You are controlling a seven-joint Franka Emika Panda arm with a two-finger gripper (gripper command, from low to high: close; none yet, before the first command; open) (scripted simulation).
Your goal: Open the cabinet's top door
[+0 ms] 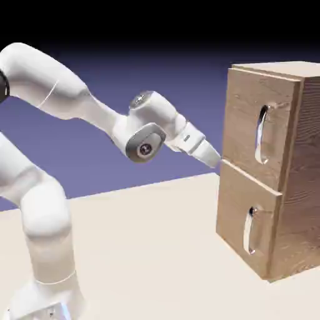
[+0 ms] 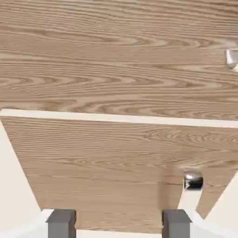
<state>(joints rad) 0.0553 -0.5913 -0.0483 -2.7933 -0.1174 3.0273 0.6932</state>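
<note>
1 gripper (image 2: pixel 119 224), fingers apart & empty, sat nr. lower edge of top door (image 1: pixel 242 119), above btm. door (image 1: pixel 234 206); vert. bar handle (image 1: pixel 259 142) wanted square straddling bef. closing.

"What's behind everything?"
"A plain backdrop (image 1: pixel 187 112), blue-violet, fading to black along the top."
"And below it?"
"A pale cream tabletop (image 1: pixel 150 237), smooth and bare-looking, running from the near side to a straight far edge that climbs slightly toward the right."
"How's the light?"
"Bright on the tabletop; the backdrop is dimmer, darkening gradually upward."
</note>
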